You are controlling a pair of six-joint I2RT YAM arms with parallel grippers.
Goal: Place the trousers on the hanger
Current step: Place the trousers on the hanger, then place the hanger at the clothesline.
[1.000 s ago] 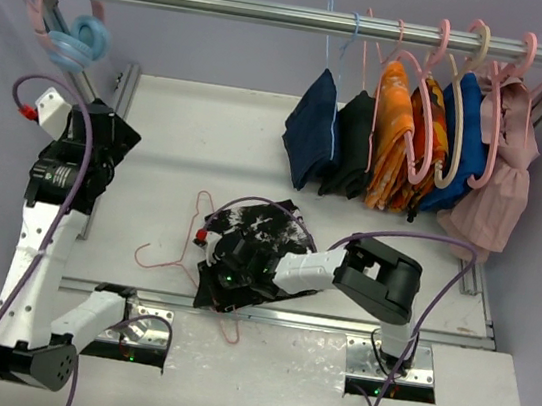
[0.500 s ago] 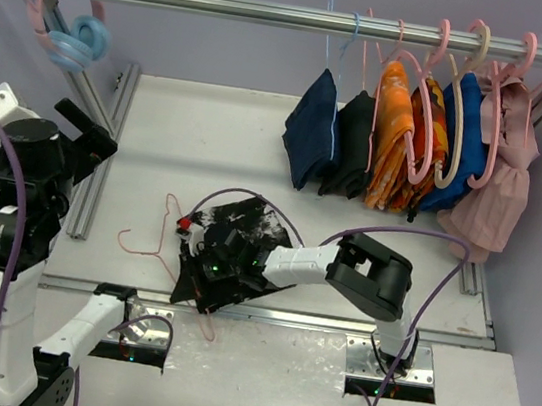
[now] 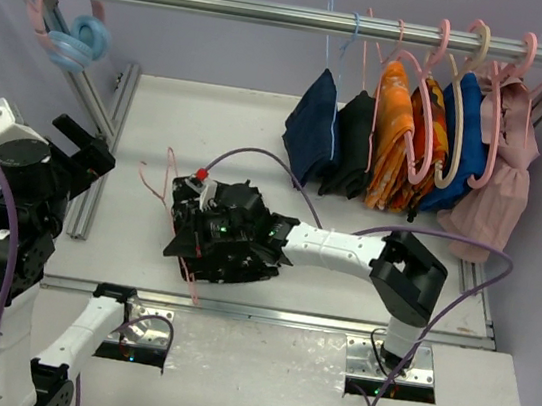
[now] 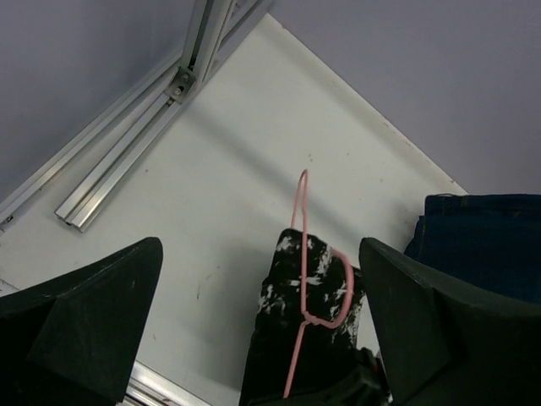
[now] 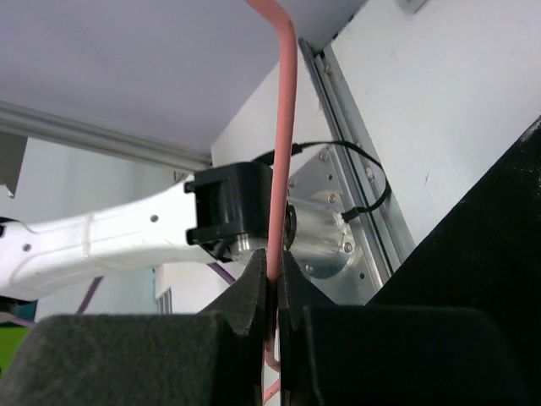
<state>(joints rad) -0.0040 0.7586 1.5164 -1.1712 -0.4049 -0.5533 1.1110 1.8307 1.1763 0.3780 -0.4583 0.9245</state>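
Right claw pinches shut on the hanger, held above the table's near edge; the trousers seem draped on it, mostly done; left claw gapes wide, empty

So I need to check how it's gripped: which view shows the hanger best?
Right wrist: the hanger, a thin pink wire, is pinched in the shut right gripper. Top external shows wire sticking out around that gripper, but the grip is hidden. Left wrist shows the wire against the trousers, not the grip.
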